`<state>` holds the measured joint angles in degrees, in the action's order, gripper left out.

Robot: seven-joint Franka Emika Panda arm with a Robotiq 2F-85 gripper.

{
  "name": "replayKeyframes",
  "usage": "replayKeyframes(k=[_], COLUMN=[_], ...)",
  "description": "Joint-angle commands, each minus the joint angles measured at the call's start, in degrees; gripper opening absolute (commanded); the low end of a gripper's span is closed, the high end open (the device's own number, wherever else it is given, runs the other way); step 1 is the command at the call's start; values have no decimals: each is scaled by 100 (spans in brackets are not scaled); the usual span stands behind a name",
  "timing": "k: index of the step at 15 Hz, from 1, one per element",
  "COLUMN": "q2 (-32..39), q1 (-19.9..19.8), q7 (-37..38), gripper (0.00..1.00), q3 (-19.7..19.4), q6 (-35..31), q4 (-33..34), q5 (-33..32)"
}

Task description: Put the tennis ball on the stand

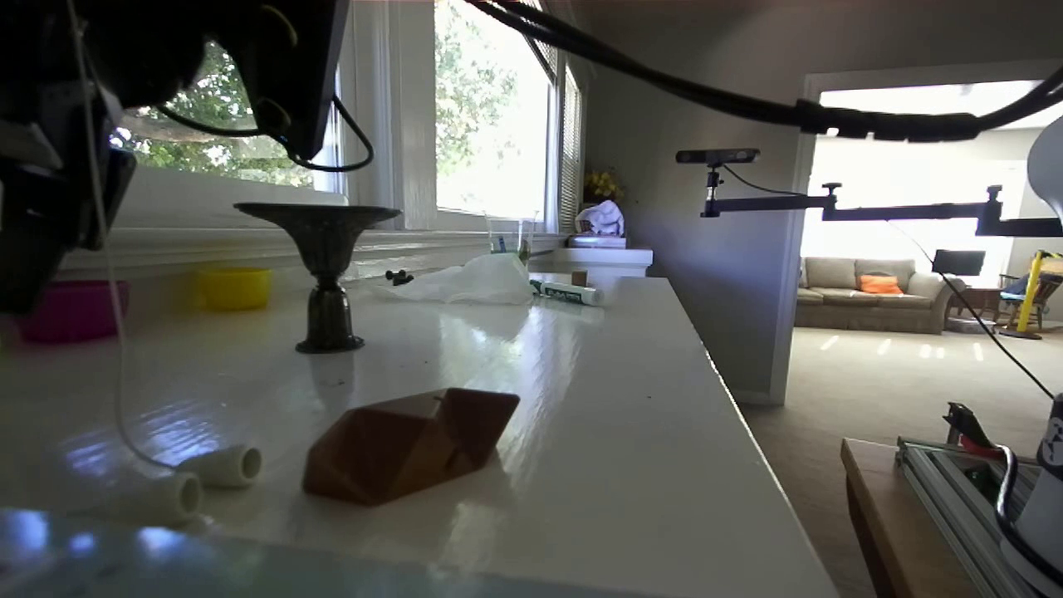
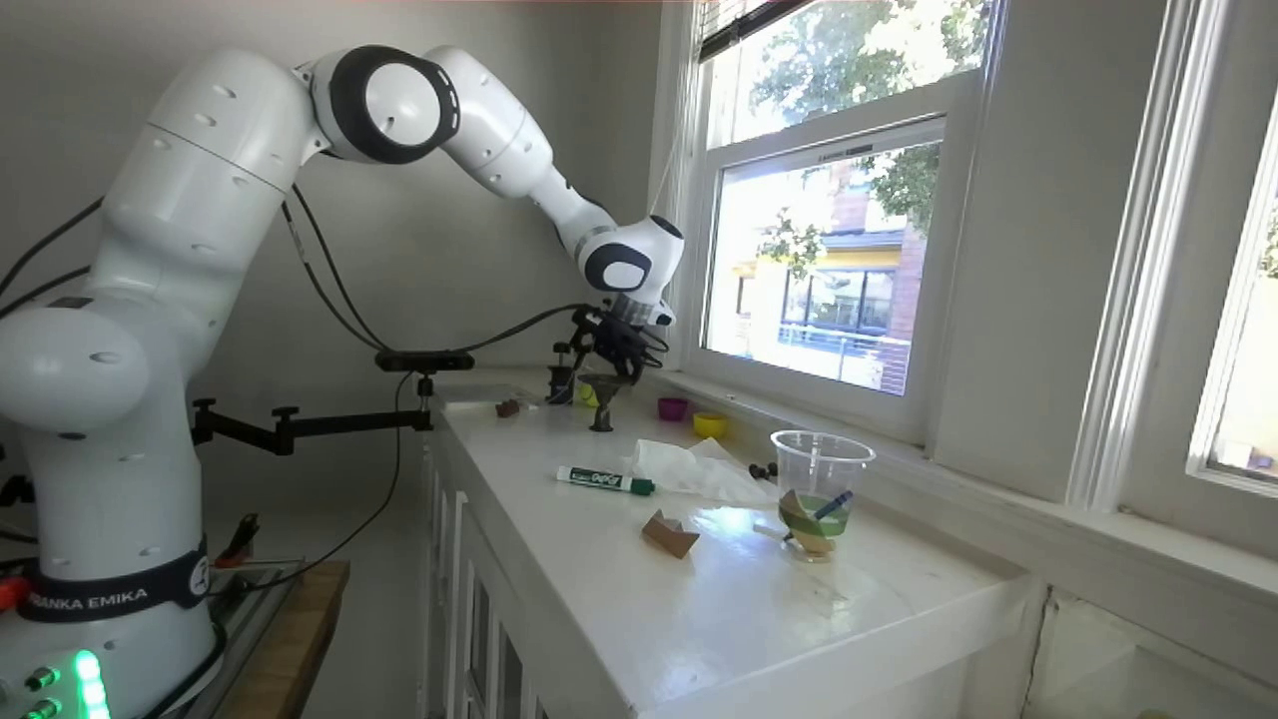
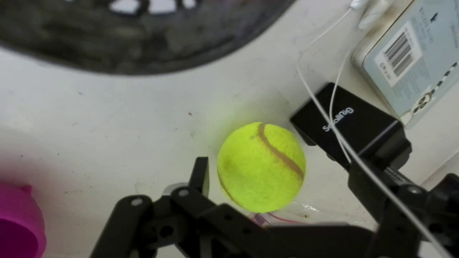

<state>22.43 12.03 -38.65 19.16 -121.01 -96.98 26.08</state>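
Tennis ball (image 3: 261, 175) is round and bright yellow-green, with a duller patch at its left side. One brownish curved seam runs from the top down to the right, and a thinner line follows the lower left edge. It lies on the white counter (image 3: 107, 118), just beside a black block (image 3: 344, 118) and near the dark metal stand (image 1: 325, 253). In the wrist view, the gripper (image 3: 279, 170) has its fingers (image 3: 199, 172) spread apart, and the ball shows between them, with a gap at each side.
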Motion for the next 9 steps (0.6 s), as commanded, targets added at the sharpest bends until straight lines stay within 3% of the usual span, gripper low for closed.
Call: replayKeyframes(k=[1,9], q2=[219,291], q1=[143,209], q7=[124,149], gripper=[100,100], q3=[63,37], q6=[41,47], q4=[301,353], q5=[-284,-388])
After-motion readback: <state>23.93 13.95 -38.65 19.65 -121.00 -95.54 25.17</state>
